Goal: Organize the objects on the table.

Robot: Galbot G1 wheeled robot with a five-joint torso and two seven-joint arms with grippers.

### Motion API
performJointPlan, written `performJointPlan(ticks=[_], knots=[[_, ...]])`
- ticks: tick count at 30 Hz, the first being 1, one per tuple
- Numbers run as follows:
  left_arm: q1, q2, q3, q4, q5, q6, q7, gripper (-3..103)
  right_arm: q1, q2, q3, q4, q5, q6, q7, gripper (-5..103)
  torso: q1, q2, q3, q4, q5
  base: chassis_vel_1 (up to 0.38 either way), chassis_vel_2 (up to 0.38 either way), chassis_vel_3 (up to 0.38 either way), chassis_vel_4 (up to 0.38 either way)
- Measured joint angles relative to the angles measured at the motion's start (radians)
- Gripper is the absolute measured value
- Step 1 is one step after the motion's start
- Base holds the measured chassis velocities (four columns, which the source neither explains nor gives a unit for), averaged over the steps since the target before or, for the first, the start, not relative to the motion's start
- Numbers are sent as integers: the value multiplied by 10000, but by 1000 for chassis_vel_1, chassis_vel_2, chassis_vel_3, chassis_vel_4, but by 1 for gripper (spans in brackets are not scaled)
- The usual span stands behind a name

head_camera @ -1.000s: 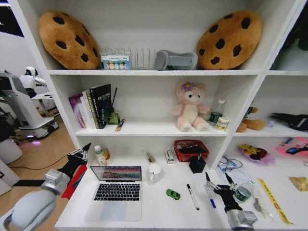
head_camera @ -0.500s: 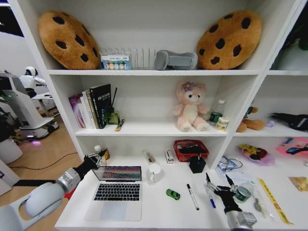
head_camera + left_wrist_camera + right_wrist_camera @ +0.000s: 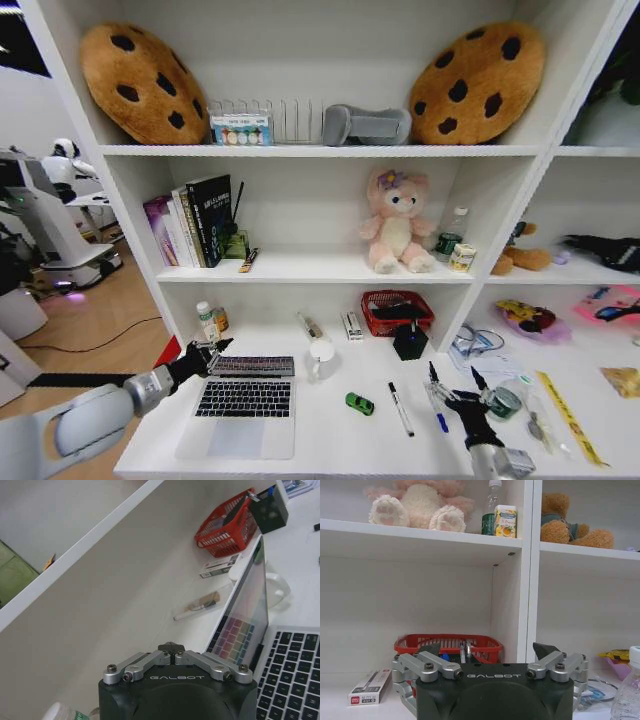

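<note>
Laptop [image 3: 240, 402] trouble looks likeliest from where things stand. On the white table [image 3: 330, 440], the left gripper [image 3: 204, 353] has its jaws pressed together and sits at the top left corner of the laptop's lid, which leans well down toward the keyboard but is not shut. If the push runs off that corner, the fingers could slip off the edge and the lid might twist, or the whole laptop could skid toward the white mug [image 3: 320, 357] just beside its screen. Further right lie the green toy car [image 3: 359, 404], a pen with a black cap [image 3: 400, 408] and one with a blue cap [image 3: 438, 412], all apart from each other. The right gripper [image 3: 453, 384], jaws apart and empty, hovers over the blue-capped pen; a careless drop there could roll it toward the table's front edge.
</note>
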Motion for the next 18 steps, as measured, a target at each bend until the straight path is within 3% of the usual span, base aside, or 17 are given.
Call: performJointPlan(ticks=[3,7,8,11,14,18], knots=[[10,253,246,-481,55,-6,-26,0,-20,69,0,0,-27,31,45,100,1,-1,1,-12,-15,0,0,0,0],[-10,265,861,-1034,225,53,-290,0,4,195,-72,-10,-102,31,68,100,1,-1,1,-19,-6,0,0,0,0],[-10,265,861,-1034,225,53,-290,0,4,195,-72,-10,-102,31,68,100,1,-1,1,-19,-6,0,0,0,0],[60,-75,2174,-1205,948,122,-586,0,46,186,-9,-2,-66,31,103,100,1,-1,1,-3,-6,0,0,0,0],[342,-388,2645,-977,1433,48,-651,0,32,157,122,28,6,31,135,100,0,-1,1,-2,-12,0,0,0,0],[1897,-1281,1924,-370,2104,-103,-648,0,19,97,213,58,35,-6,189,100,1,-1,1,-7,-11,0,0,0,0]])
